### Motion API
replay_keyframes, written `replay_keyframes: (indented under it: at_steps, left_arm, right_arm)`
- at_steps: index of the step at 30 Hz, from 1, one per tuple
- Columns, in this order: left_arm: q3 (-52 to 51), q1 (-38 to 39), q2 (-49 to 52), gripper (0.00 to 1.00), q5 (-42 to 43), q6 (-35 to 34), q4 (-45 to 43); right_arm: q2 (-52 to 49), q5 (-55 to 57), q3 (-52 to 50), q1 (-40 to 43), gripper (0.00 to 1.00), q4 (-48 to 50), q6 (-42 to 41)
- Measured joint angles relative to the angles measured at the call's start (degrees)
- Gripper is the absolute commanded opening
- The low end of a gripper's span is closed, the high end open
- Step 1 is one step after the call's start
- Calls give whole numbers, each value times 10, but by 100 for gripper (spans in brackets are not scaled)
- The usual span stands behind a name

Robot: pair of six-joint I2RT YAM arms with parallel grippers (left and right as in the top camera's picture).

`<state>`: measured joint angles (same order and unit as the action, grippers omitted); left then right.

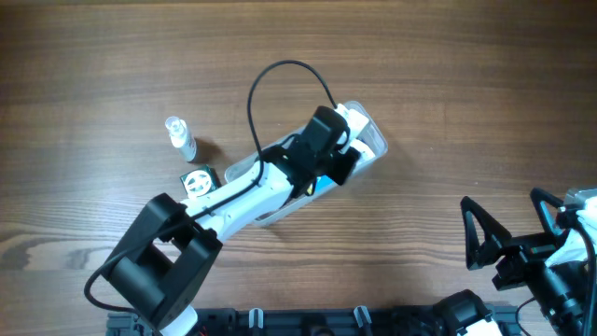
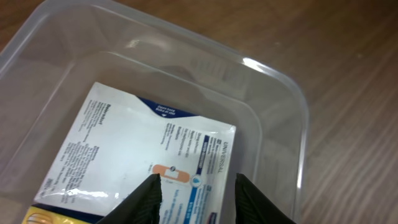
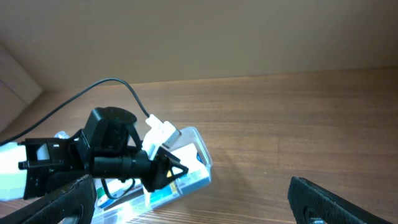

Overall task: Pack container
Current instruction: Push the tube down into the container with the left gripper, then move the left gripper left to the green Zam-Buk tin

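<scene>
Where left gripper (image 2: pixel 198 186) hangs (jaws apart), container (image 2: pixel 291 87) beneath.

It looks like a robotics lab bench. A left arm (image 1: pixel 241 193) and a right arm (image 1: pixel 550 254) are mounted along the lower edge of a wood-grain table (image 1: pixel 448 75). A black cable (image 1: pixel 284 63) loops loose at upper centre, and a plain tan wall (image 3: pixel 217 37) stands behind.

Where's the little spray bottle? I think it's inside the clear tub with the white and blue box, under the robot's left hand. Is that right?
Not quite. The spray bottle is not inside the clear tub; it is out on the table, off to one side of the tub, as the overhead view shows. The white and blue box does lie in the tub, under the left hand.
</scene>
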<state>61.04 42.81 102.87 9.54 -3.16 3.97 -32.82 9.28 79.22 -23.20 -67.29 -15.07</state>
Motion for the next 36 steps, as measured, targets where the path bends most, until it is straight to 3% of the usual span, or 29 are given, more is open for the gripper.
replay_keyframes:
  at_steps: [7, 13, 15, 19, 21, 25, 27, 31, 36]
  left_arm:
    - [0, 41, 0, 39, 14, 0, 13]
    - [0, 43, 0, 33, 15, 0, 84]
    - [0, 43, 0, 43, 16, 0, 98]
    - [0, 43, -16, 47, 15, -4, 103]
    - [0, 42, -57, 42, 1, -11, 118]
    - [3, 27, -135, 15, -21, -32, 190]
    - [12, 4, -172, 6, -49, -71, 290]
    - [11, -30, -161, 4, -96, -120, 362]
    - [11, -70, -142, 4, -136, -153, 369]
  right_arm:
    - [0, 0, 0, 0, 100, 0, 0]
    - [0, 0, 0, 0, 100, 0, 0]
    - [0, 0, 0, 0, 100, 0, 0]
    - [0, 0, 0, 0, 100, 0, 0]
    - [0, 0, 0, 0, 100, 0, 0]
    - [0, 0, 0, 0, 100, 0, 0]
    - [0, 0, 0, 0, 100, 0, 0]
    - [0, 0, 0, 0, 100, 0, 0]
    - [0, 0, 0, 0, 100, 0, 0]
